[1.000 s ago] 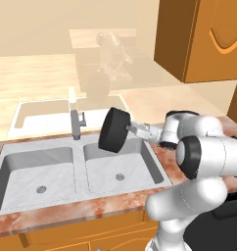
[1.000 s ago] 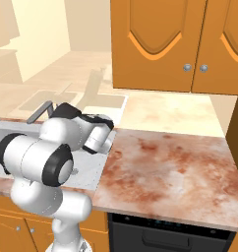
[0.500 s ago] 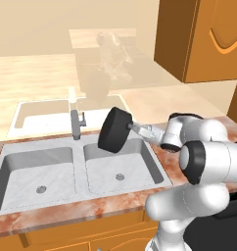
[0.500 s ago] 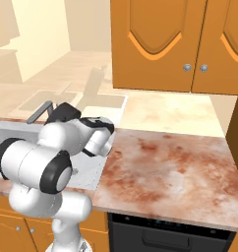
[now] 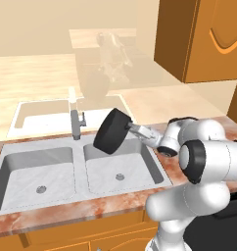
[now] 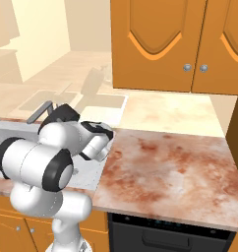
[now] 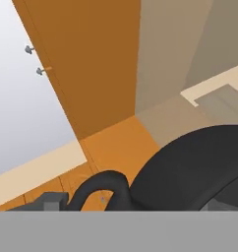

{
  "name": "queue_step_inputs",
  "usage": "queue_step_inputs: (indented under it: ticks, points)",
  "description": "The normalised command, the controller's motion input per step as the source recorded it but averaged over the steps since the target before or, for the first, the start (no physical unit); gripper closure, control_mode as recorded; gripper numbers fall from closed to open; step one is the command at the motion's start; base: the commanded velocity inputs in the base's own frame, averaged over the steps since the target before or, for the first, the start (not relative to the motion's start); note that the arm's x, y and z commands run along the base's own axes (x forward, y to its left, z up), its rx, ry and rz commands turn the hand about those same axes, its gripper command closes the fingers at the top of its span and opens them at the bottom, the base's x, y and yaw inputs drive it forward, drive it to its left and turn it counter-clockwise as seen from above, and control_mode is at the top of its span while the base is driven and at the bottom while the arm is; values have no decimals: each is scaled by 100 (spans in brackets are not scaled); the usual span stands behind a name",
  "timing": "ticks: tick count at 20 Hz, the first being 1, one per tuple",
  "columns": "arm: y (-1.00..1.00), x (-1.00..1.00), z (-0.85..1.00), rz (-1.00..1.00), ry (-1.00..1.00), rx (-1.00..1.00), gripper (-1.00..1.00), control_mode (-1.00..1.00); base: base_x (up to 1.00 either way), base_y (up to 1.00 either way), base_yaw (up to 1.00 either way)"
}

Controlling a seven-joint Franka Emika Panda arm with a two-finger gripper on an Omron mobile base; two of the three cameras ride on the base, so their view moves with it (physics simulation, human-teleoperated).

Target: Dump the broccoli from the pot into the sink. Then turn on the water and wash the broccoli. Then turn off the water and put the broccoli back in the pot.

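Since a second ago the arm has drawn slightly back toward the counter while the pot (image 5: 112,131) stays tipped on its side above the right basin of the sink (image 5: 154,164). The gripper (image 5: 136,129) appears clamped on the pot's side handle, though its fingers are hidden. No broccoli is visible, so if it is wedged inside the pot, righting too early would leave it undumped.
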Motion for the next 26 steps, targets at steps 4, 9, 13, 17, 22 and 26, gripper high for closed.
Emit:
queue_step_inputs:
  ticks: [4,9,13,17,22,26]
  points:
    - [0,0,0,0,1,6,100,-100,0,0,0]
    - [0,0,0,0,1,7,100,-100,0,0,0]
    - [0,-6,24,0,-4,2,100,-100,0,0,0]
    - [0,-26,62,0,-19,-4,100,-100,0,0,0]
    - [0,-17,58,-2,-16,-23,100,-100,0,0,0]
    - [-7,-15,27,-5,-7,-35,100,-100,0,0,0]
